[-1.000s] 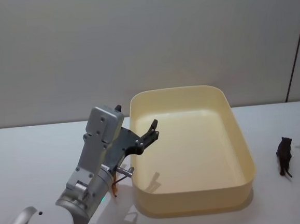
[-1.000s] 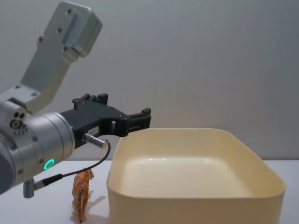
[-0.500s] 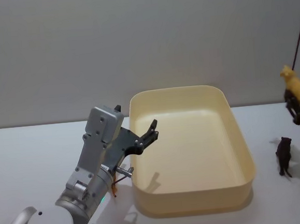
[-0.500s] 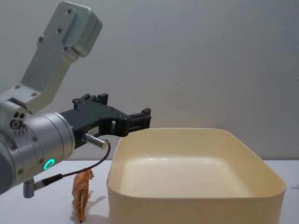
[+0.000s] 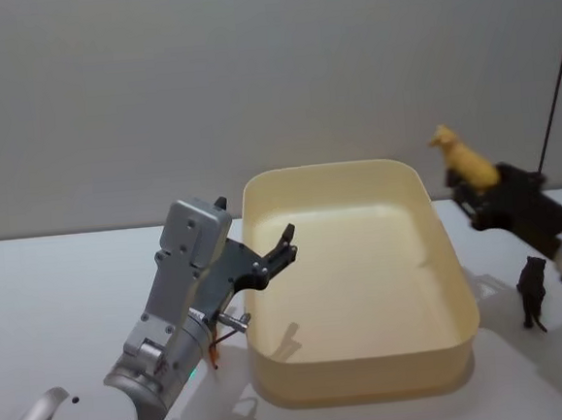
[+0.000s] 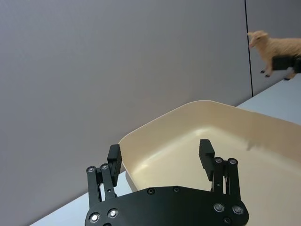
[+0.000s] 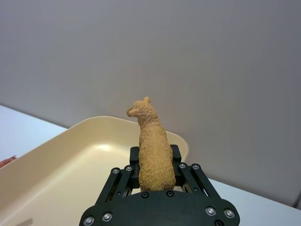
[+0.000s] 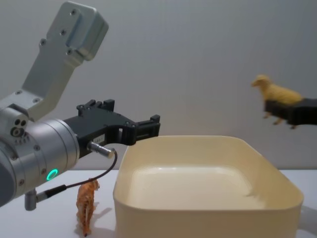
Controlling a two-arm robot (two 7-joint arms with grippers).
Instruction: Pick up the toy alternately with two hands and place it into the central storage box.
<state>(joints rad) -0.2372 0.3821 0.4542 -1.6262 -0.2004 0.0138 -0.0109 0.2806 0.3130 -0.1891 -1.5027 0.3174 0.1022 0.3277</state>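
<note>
A tan woolly sheep toy (image 5: 462, 162) (image 8: 275, 93) (image 7: 153, 148) (image 6: 278, 47) hangs in the air above the right rim of the cream-yellow storage box (image 5: 362, 371) (image 8: 198, 223) (image 7: 89, 126) (image 6: 155, 124). My right gripper (image 5: 476, 193) (image 8: 283, 112) (image 7: 155, 165) is shut on its body, with the head pointing toward the box. My left gripper (image 5: 286, 244) (image 8: 151, 126) (image 6: 160, 151) stands open over the box's left rim, nothing between its fingers. The box's floor is bare.
A small orange tiger figure (image 8: 87, 203) (image 5: 214, 352) stands on the white table left of the box, under my left arm. A dark brown animal figure (image 5: 533, 293) stands on the table right of the box.
My right gripper has carried the sheep toy up from the right edge and leftward, to above the box's right rim. The left arm has not moved.
</note>
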